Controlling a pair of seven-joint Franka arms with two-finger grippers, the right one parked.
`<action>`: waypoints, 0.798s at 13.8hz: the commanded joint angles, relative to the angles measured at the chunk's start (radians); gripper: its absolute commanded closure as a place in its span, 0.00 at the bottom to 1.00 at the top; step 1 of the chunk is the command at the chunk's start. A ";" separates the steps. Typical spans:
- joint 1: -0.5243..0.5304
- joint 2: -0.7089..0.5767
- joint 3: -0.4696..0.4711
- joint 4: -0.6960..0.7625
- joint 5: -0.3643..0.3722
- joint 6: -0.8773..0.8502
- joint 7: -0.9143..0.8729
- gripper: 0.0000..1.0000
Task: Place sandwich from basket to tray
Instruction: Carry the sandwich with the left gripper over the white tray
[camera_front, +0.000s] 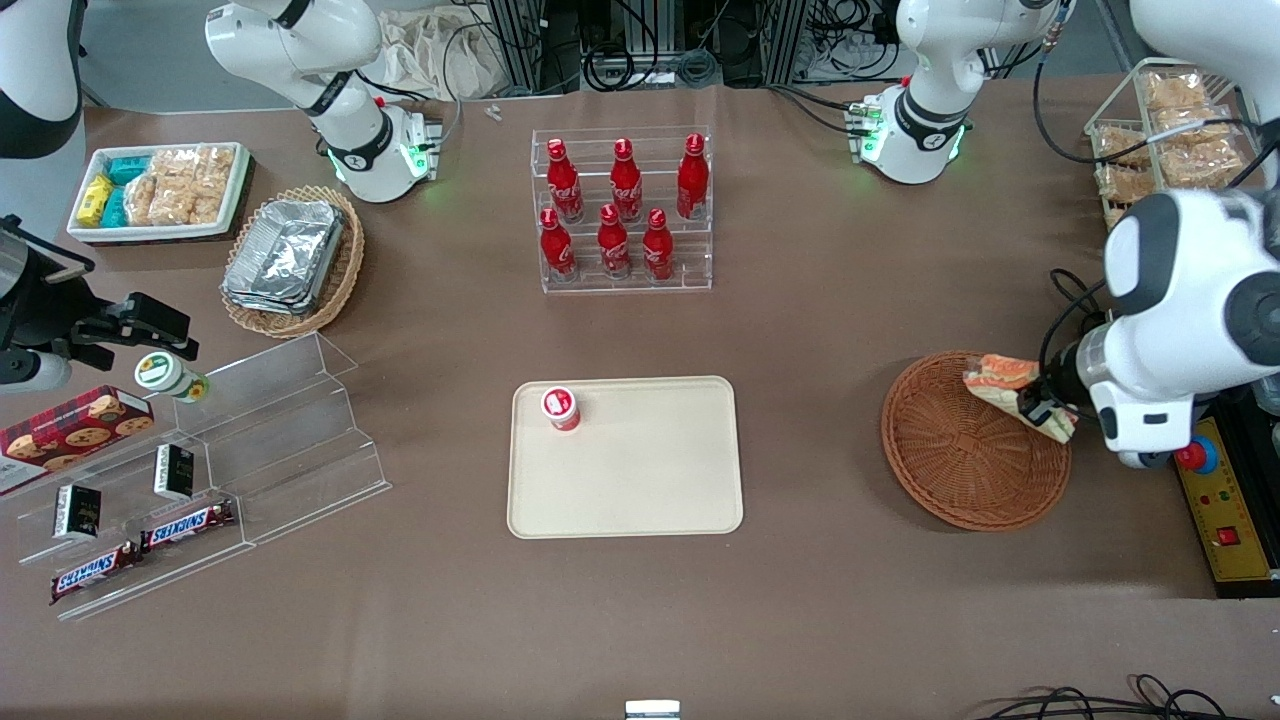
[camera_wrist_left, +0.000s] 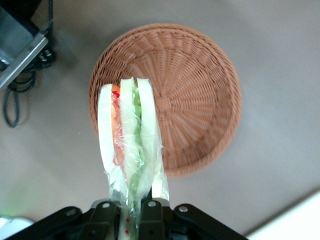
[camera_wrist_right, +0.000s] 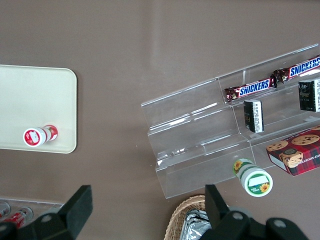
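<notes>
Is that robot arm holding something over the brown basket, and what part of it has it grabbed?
Yes. The end effector is shut on the wrapped sandwich, pinching one narrow end of the wedge. The sandwich hangs lifted above the basket, near its rim.

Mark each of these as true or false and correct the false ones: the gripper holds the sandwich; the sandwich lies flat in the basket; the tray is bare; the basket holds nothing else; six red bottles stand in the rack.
1. The gripper is shut on the sandwich. True.
2. The sandwich lies flat in the basket. False: it is lifted above the basket's rim, held in the gripper at one end.
3. The tray is bare. False: a small red-and-white bottle stands on it near one corner.
4. The basket holds nothing else. True: only wicker shows inside it.
5. Six red bottles stand in the clear rack. True: three on each of two tiers.
</notes>
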 joint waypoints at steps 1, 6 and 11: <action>-0.002 0.014 -0.078 0.085 -0.001 -0.093 -0.012 0.86; -0.022 0.034 -0.286 0.078 0.016 -0.080 0.009 0.83; -0.207 0.126 -0.307 0.075 0.030 0.068 -0.092 1.00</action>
